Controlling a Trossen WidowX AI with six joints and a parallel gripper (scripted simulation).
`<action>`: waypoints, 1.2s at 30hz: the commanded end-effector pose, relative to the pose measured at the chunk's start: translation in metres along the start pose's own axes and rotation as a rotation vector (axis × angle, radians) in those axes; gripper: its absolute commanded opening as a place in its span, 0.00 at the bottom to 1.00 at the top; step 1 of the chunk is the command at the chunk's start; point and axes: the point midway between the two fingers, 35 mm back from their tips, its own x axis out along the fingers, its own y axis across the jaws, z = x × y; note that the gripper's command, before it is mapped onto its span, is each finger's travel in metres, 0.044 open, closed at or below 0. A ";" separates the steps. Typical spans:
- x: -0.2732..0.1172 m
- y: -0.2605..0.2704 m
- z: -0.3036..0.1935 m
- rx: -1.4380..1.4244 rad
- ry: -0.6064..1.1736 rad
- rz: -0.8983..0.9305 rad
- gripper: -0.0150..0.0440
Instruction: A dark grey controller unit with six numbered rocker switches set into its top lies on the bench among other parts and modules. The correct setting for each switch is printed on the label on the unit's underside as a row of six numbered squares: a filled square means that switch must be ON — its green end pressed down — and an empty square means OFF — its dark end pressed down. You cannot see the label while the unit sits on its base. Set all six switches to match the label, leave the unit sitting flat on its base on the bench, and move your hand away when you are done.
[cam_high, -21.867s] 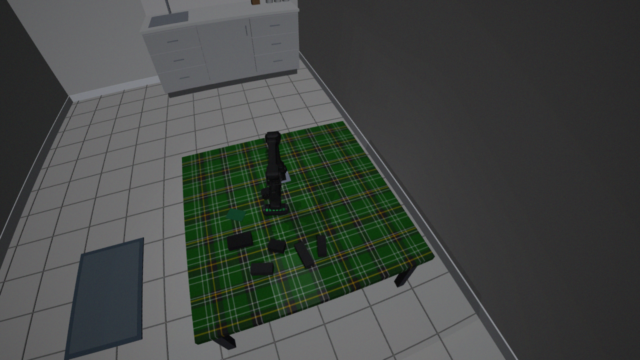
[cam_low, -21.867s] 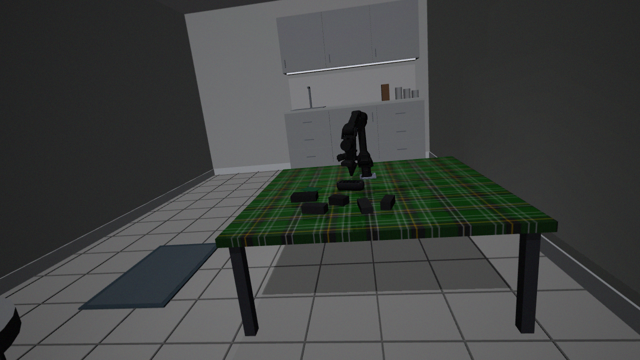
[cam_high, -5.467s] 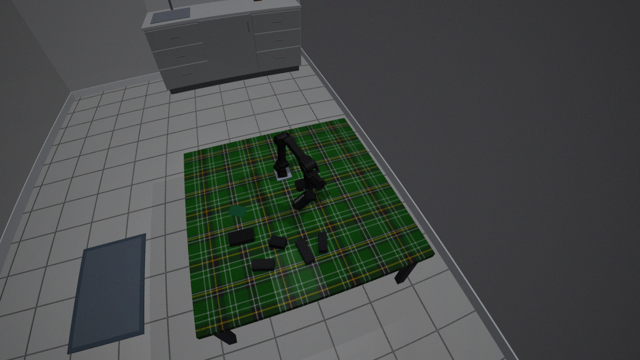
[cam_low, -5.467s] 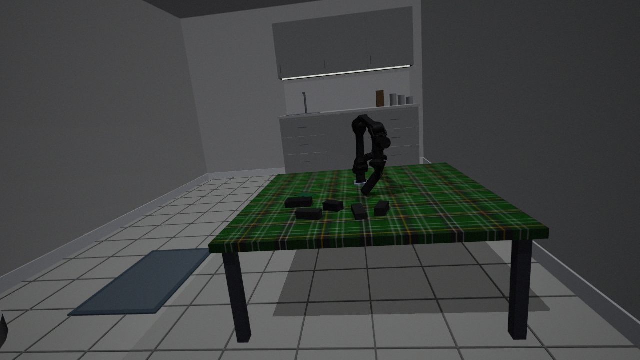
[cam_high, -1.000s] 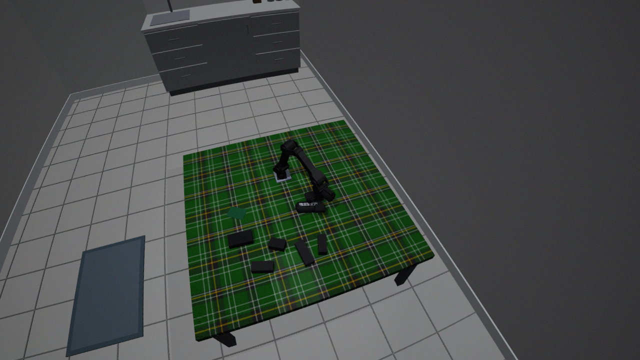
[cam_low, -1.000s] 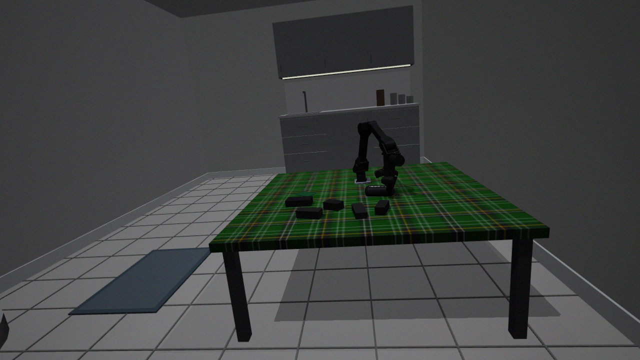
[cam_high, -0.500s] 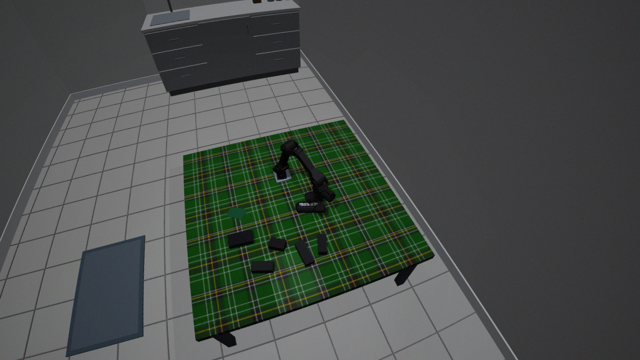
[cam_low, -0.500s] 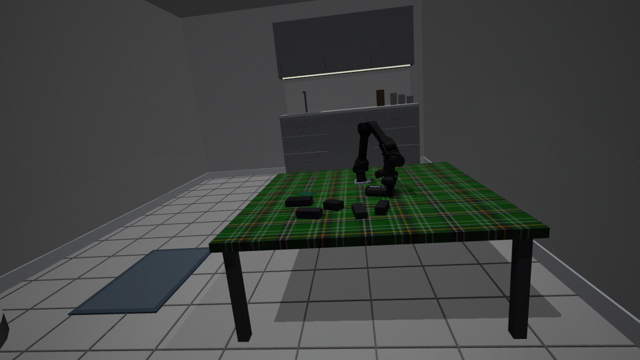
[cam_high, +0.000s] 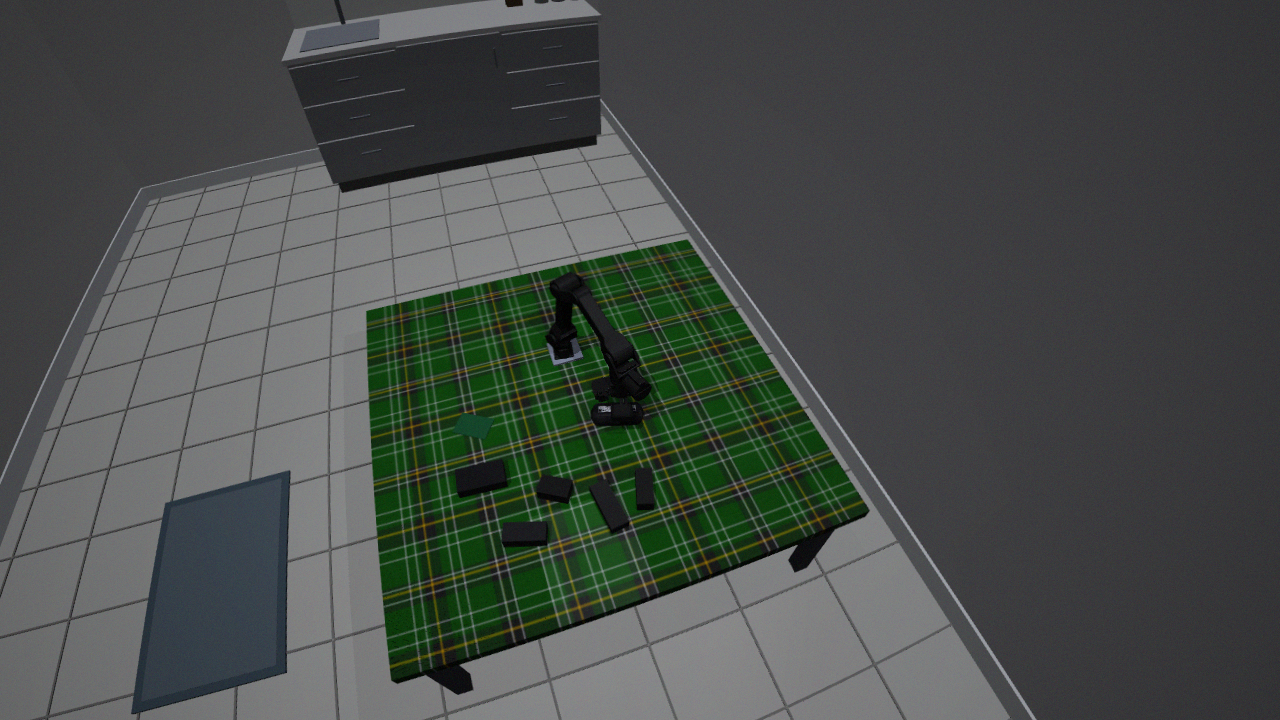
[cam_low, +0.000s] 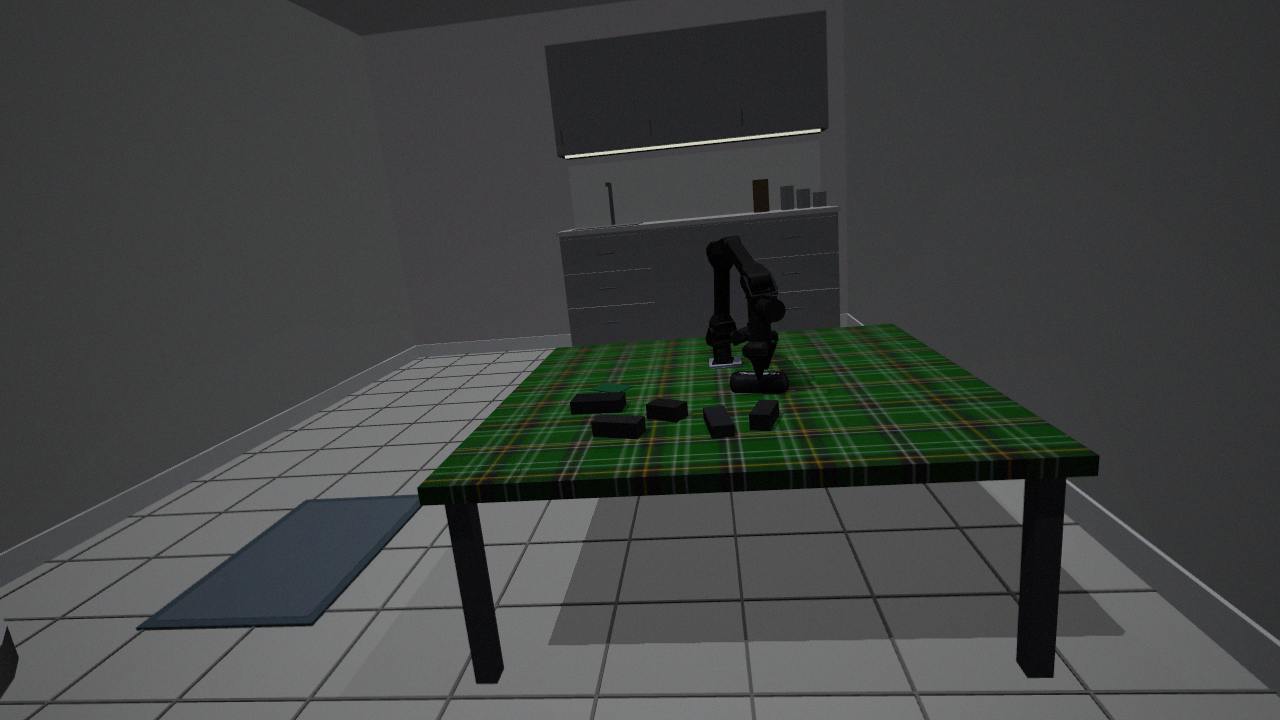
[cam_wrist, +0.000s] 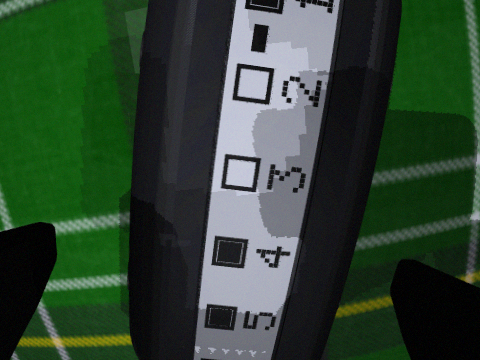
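The dark grey controller unit (cam_high: 601, 417) (cam_low: 742, 385) (cam_wrist: 172, 125) lies on the bench with its label side up, its switches hidden underneath. On the white label (cam_wrist: 250, 210) in the wrist view, square 1 is partly cut off at the top and looks filled. Squares 2 and 3 are empty; 4 and 5 are filled. Square 6 is almost wholly out of frame. My gripper (cam_wrist: 228, 264) (cam_low: 760, 370) is open over the unit, its fingers standing on either side with gaps between them and the body.
Dark blocks lie toward the front: a large one (cam_high: 480, 478) (cam_low: 597, 402), a small one (cam_high: 554, 488) (cam_low: 666, 410), and others (cam_high: 524, 534) (cam_high: 609, 505) (cam_high: 644, 488). A flat green piece (cam_high: 473, 425) lies left of the unit. The arm's base plate (cam_high: 565, 359) is behind it.
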 end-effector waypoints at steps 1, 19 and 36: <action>-0.008 -0.003 0.012 -0.014 -0.003 -0.003 1.00; -0.008 -0.003 0.012 -0.014 -0.003 -0.003 0.96; -0.018 0.006 0.011 -1.027 0.018 -0.060 0.25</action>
